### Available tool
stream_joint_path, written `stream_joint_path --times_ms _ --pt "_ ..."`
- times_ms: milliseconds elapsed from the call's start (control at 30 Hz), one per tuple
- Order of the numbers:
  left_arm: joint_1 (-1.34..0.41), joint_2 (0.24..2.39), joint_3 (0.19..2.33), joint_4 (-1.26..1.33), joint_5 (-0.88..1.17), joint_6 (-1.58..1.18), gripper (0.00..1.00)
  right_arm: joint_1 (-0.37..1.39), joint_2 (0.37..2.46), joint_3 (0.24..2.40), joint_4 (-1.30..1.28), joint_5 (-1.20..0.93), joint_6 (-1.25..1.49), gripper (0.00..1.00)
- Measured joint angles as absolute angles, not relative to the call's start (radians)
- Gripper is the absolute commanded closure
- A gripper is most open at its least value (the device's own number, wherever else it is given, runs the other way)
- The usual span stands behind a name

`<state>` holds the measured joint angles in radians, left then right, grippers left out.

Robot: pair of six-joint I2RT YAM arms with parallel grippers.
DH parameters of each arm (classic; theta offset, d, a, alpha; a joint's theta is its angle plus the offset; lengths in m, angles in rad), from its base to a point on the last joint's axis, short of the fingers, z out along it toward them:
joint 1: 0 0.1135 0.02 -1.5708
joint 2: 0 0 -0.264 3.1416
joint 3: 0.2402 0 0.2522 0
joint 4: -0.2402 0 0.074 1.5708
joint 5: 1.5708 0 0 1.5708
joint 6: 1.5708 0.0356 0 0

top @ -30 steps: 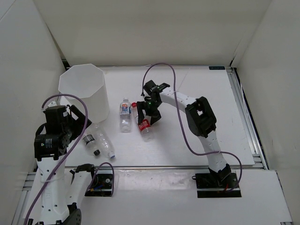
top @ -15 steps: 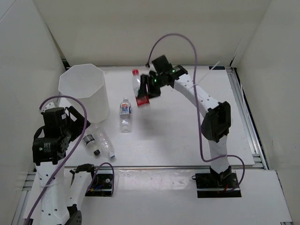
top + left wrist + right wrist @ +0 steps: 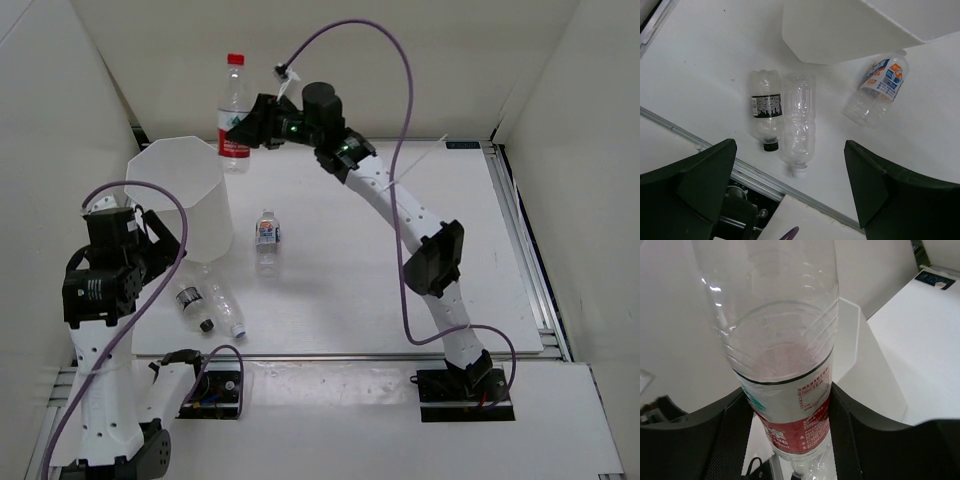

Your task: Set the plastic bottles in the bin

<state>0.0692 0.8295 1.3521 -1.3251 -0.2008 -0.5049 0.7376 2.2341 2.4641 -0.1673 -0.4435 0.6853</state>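
My right gripper [image 3: 248, 128] is shut on the red-label bottle [image 3: 234, 110], holding it upright high above the table, just right of the rim of the white bin [image 3: 175, 195]. The right wrist view shows the bottle [image 3: 785, 365] clamped between the fingers [image 3: 732, 437], with the bin [image 3: 865, 360] behind it. The blue-label bottle [image 3: 266, 243] lies right of the bin; it also shows in the left wrist view [image 3: 877, 92]. Two clear bottles [image 3: 205, 306] lie side by side in front of the bin, one black-capped [image 3: 766, 114], one white-capped [image 3: 799, 122]. My left gripper [image 3: 790, 200] is open above them.
A metal rail [image 3: 340, 357] runs along the table's near edge, with a cable box [image 3: 215, 390] below it. White walls enclose the table on three sides. A purple cable [image 3: 390, 90] loops over the right arm.
My right gripper has lifted the red-label bottle off the table and swung it up and left, from beside the blue-label bottle to just right of the bin's rim. The left arm shifted slightly.
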Motion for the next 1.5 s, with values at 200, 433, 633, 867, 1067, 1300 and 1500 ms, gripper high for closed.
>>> stream_joint_path --times_ms 200,433,633,867,1067,1300,1500 --pt "0.022 0.914 1.401 -1.336 -0.238 -0.455 0.00 0.852 2.299 2.465 -0.056 -0.345 0.632 0.61" --pt "-0.088 0.952 1.459 -1.343 -0.307 -0.418 0.00 0.941 2.299 2.487 0.062 -0.251 0.542 0.57" --pt "-0.125 0.954 1.473 -1.343 -0.353 -0.403 0.00 0.946 2.312 2.491 0.092 -0.221 0.508 0.41" --pt "-0.128 0.943 1.488 -1.343 -0.385 -0.400 0.00 0.945 2.365 2.491 -0.022 -0.216 0.458 0.00" --pt "-0.128 0.908 1.487 -1.343 -0.416 -0.412 0.00 0.952 2.268 2.428 -0.128 -0.115 0.364 0.00" --pt "-0.128 0.839 1.396 -1.340 -0.439 -0.507 0.00 0.841 1.882 2.278 -0.291 0.051 0.360 0.03" --pt "-0.128 0.823 1.279 -1.337 -0.440 -0.622 0.00 0.721 1.651 1.904 -0.379 0.059 0.366 0.00"
